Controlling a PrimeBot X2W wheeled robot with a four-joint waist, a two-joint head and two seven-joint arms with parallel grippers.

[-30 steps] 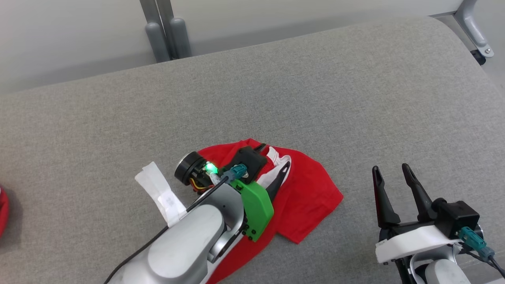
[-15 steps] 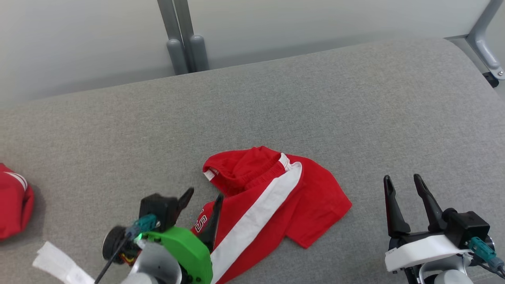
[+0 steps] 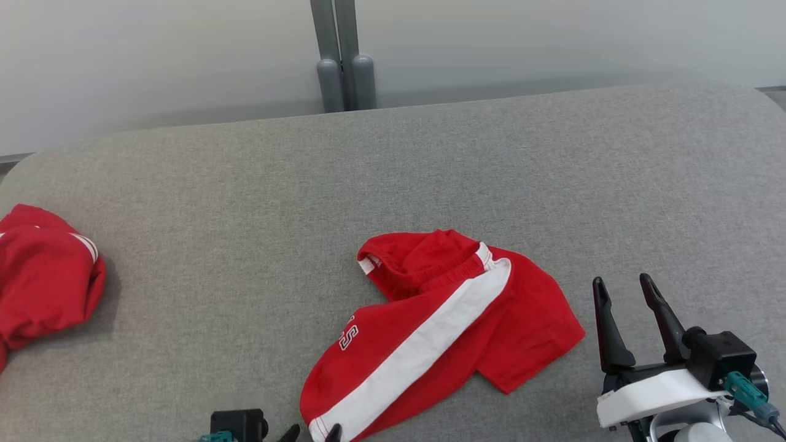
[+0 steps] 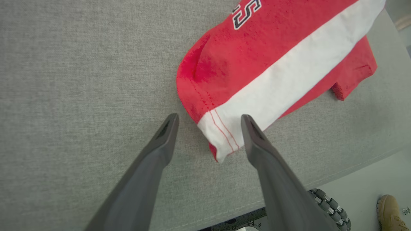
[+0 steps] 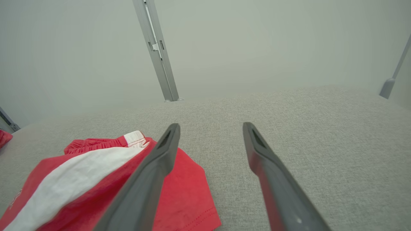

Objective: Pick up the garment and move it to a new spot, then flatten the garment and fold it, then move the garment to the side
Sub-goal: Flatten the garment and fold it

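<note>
Red-and-white cloth garment (image 3: 442, 325): it lies crumpled on the grey fabric-covered counter (image 3: 245, 202), on the robot's side of the twin grey metal post (image 3: 344, 67) and a little to the right of it.
Shape of the garment: the elastic band end points toward the post and is bunched. The broad white stripe runs away from the post to the hem.
Left end effector (image 4: 209, 118): it is wide open and grips nothing. It is farther from the post than the garment, at the near edge of the counter. The hem corner lies between its two dark fingers.
Right end effector (image 3: 621, 281): it is also wide open and empty. It is to the right of the post, just beside the right edge of the garment.
Step in hand: I judge that it is the flattening, because the cloth is not yet spread.
Next move: it probably calls for closing on the hem corner and on a second edge, then pulling them apart.
Hard to see: I cannot tell if the left fingers touch the cloth. The dark letters are only partly readable, and folded layers hide the underside.
Second red cloth bundle (image 3: 43, 276): it is far to the left of the post and cut off by the frame.
</note>
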